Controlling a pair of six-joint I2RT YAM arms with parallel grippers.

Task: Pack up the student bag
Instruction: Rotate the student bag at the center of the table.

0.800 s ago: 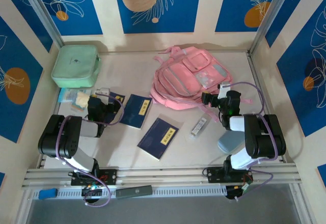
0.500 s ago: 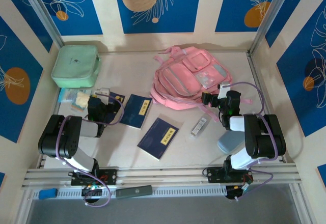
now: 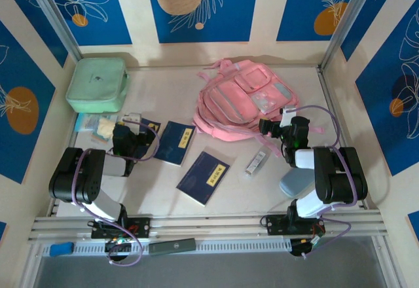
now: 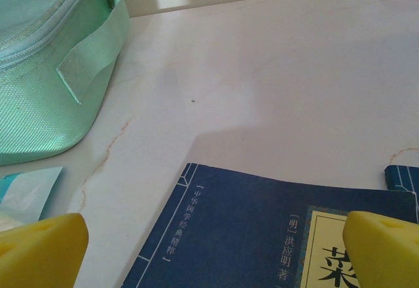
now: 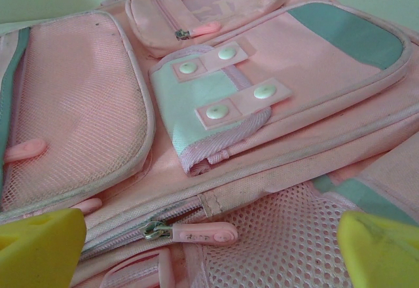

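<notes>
The student bag (image 3: pixel 242 101) is lying zipped at the back of the surface (image 3: pixel 163 98); packing is seemingly not beginning yet. The right fingers (image 5: pixel 39 245) are gaping open at its zipper pull (image 5: pixel 190 233); the left fingers (image 4: pixel 39 249) are hanging open, empty, over a navy book (image 4: pixel 249 235). Other books (image 3: pixel 204 177) and the mint case (image 3: pixel 98 84) are sitting outside.
</notes>
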